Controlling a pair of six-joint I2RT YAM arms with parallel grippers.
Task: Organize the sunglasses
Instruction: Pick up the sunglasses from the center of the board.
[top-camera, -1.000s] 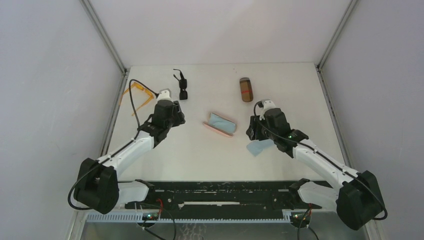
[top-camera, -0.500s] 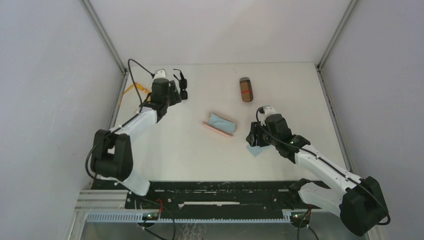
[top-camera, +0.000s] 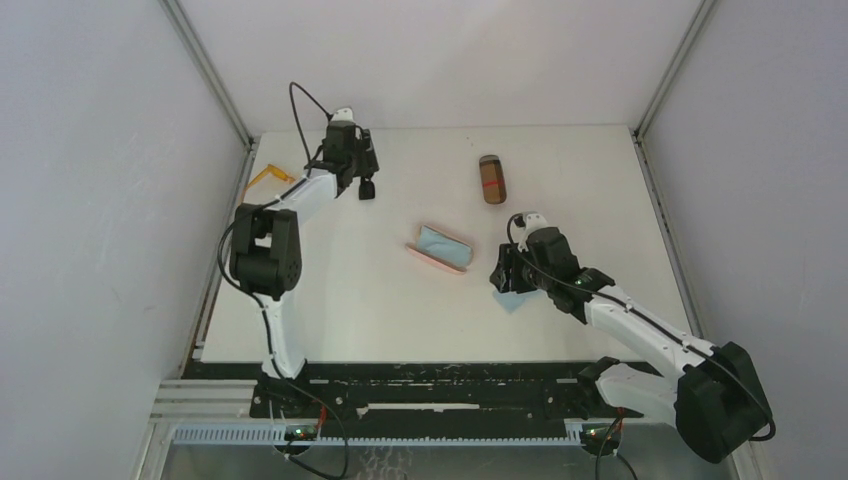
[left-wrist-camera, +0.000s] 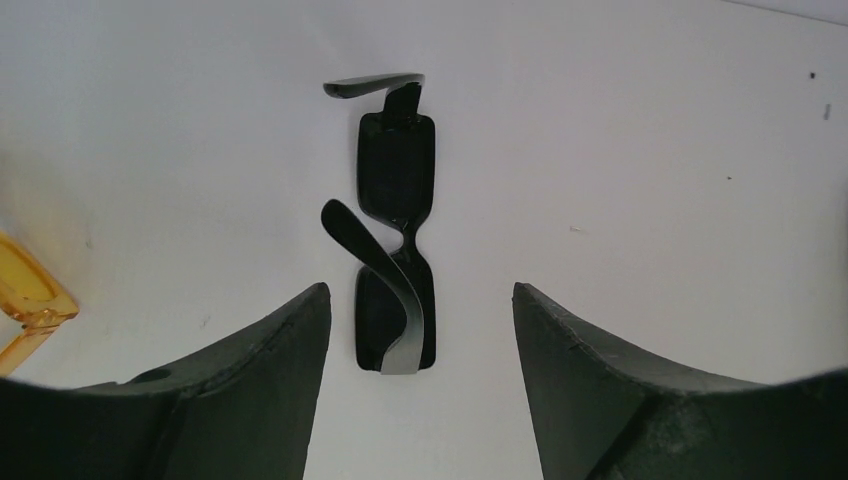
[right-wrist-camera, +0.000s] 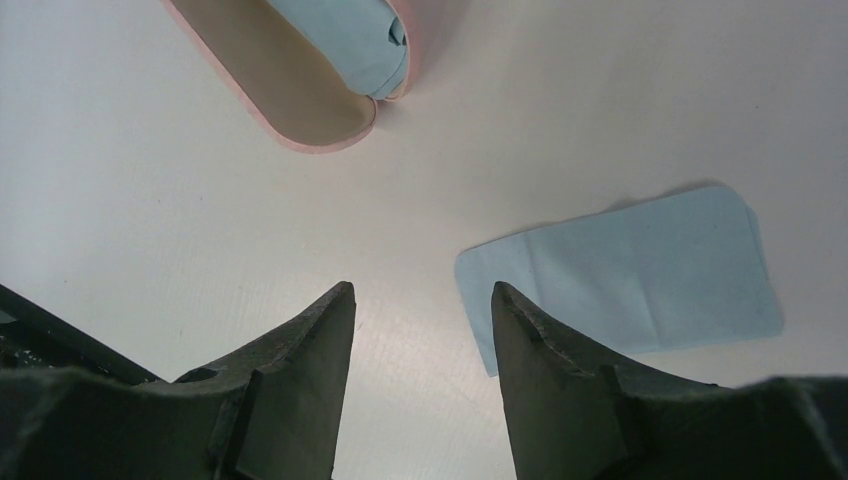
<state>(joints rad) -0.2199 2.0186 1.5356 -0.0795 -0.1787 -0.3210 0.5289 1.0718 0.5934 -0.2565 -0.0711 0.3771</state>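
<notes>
Left hand, spread, has swung to the upper left of the frame, now straddling the black sunglasses, ready to pinch

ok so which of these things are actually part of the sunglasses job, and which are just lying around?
Part of the job:
- black sunglasses, unfolded, dark lenses
- orange sunglasses, translucent frame

Also part of the job:
- pink case, open
- blue cloth tucked inside it
- second blue cloth, flat by itself
- brown case, closed
</notes>
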